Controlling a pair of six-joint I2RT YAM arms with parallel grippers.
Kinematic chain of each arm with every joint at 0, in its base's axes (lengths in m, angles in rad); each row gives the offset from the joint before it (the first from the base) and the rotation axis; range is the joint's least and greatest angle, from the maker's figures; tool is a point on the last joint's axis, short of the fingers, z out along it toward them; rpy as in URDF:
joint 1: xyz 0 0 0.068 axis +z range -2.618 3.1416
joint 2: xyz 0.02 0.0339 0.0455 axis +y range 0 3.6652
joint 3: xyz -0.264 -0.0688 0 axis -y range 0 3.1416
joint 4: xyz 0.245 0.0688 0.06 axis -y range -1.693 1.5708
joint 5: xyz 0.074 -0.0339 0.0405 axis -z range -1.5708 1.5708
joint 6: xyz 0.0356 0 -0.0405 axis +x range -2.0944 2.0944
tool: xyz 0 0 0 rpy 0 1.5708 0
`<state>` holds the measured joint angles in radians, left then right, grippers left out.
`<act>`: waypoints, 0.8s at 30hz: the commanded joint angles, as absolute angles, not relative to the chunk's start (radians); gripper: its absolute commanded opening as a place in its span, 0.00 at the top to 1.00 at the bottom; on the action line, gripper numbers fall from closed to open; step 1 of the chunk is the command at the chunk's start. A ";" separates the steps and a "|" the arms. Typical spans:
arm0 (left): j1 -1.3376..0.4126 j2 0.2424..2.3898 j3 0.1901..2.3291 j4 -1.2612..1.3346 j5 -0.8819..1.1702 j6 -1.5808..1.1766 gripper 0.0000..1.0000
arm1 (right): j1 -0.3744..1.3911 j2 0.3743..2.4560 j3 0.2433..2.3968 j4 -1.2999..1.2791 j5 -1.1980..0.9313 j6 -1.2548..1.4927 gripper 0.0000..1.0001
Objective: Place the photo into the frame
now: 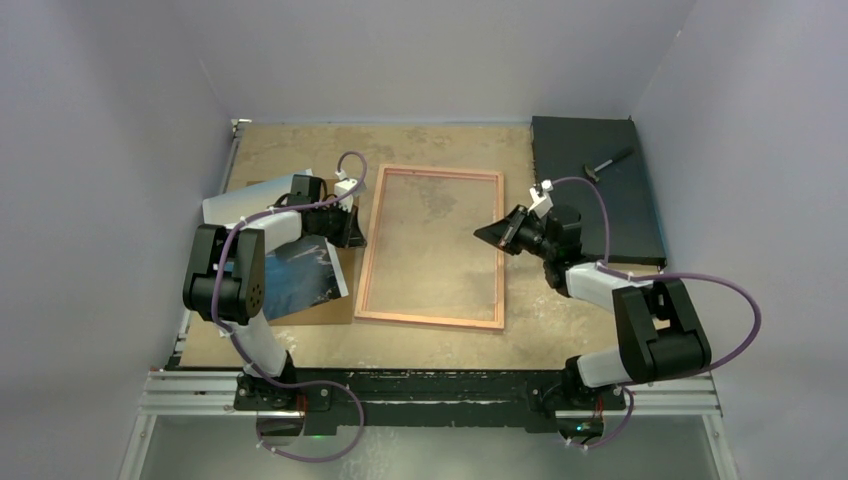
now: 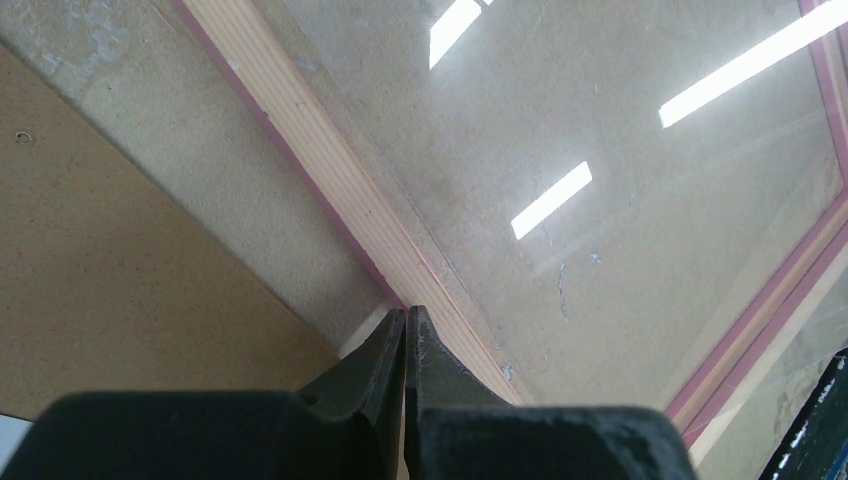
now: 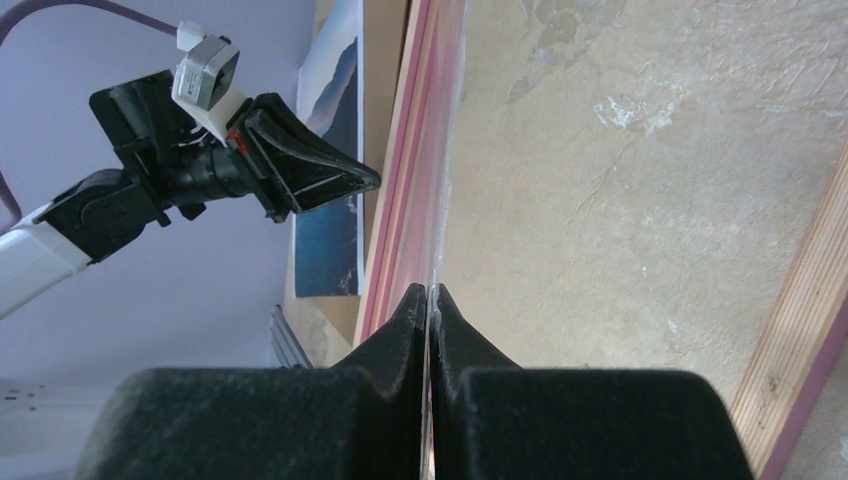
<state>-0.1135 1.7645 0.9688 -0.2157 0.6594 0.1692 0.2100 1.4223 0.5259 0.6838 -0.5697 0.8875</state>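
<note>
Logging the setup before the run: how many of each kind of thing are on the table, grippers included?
Picture frame: 1
Photo: 1
Brown backing board: 1
Black board: 1
Hammer-like tool: 1
Clear plastic sheet: 1
Grippers, both shut (left gripper, right gripper): 2
Total: 8

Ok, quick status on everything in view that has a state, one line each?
frame: flat on the table, wood side up, empty.
photo: outside the frame, picture up on the brown board.
brown board: flat, left of the frame.
left gripper: shut, empty, tips at the frame's left rim.
right gripper: shut, holding the edge of a clear plastic sheet, over the frame's right part.
</note>
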 commanded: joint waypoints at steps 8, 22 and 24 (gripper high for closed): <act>-0.111 1.802 0.939 -0.345 0.598 0.219 1.00 | 0.218 1.317 0.456 0.801 -0.540 1.034 1.00; -0.112 1.802 0.939 -0.345 0.597 0.222 1.00 | 0.256 1.292 0.432 0.870 -0.520 1.103 1.00; -0.112 1.801 0.939 -0.346 0.597 0.224 1.00 | 0.259 1.285 0.439 0.863 -0.512 1.102 1.00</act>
<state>-0.1135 1.7645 0.9691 -0.2180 0.6624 0.1764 0.2508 1.3140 0.4267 0.7929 -0.5316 1.0767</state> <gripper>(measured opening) 0.003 0.005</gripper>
